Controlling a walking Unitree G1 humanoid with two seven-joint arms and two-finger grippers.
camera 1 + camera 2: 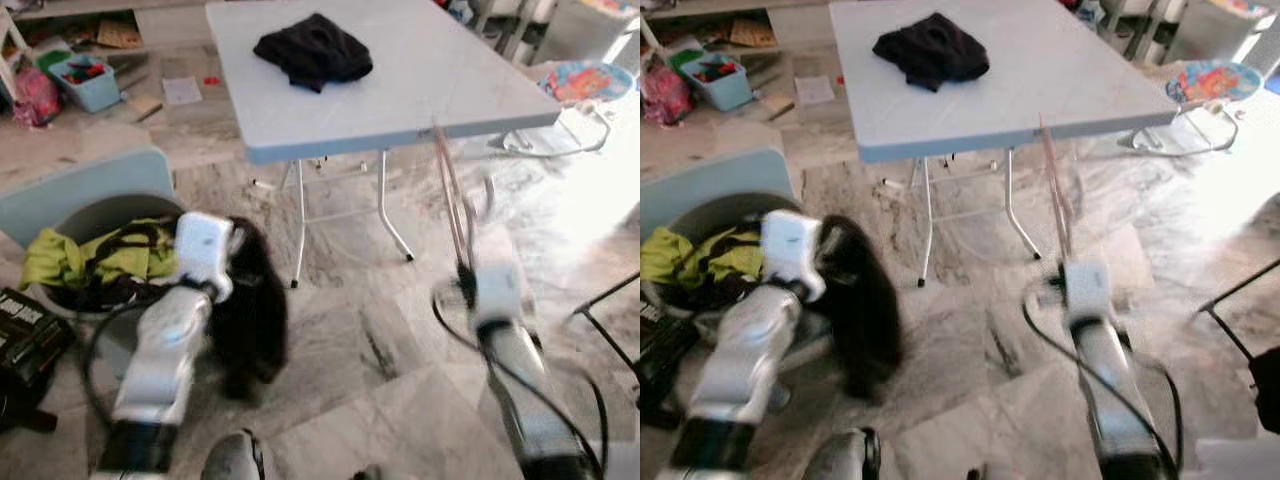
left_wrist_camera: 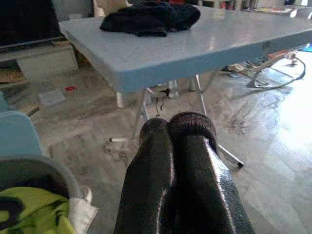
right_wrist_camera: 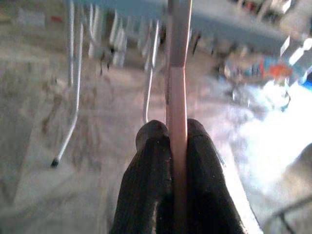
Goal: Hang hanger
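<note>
Right tool (image 3: 178, 141) clamps the pink hanger (image 1: 1053, 190), which points to 12 o'clock at the table (image 1: 1080, 90). Left tool (image 2: 178, 131), fingers together, carries dark cloth (image 1: 860, 310) (blurred). Hanging looks undone; no rail visible.

Right arm (image 1: 500, 300) and hanger (image 1: 450, 200) motion-blurred in head views. Hanger's top cut by frame edge in right wrist view. Black cloth (image 1: 250, 310) hides left pincer's tips. Basket (image 1: 60, 225) partly behind left arm.
</note>
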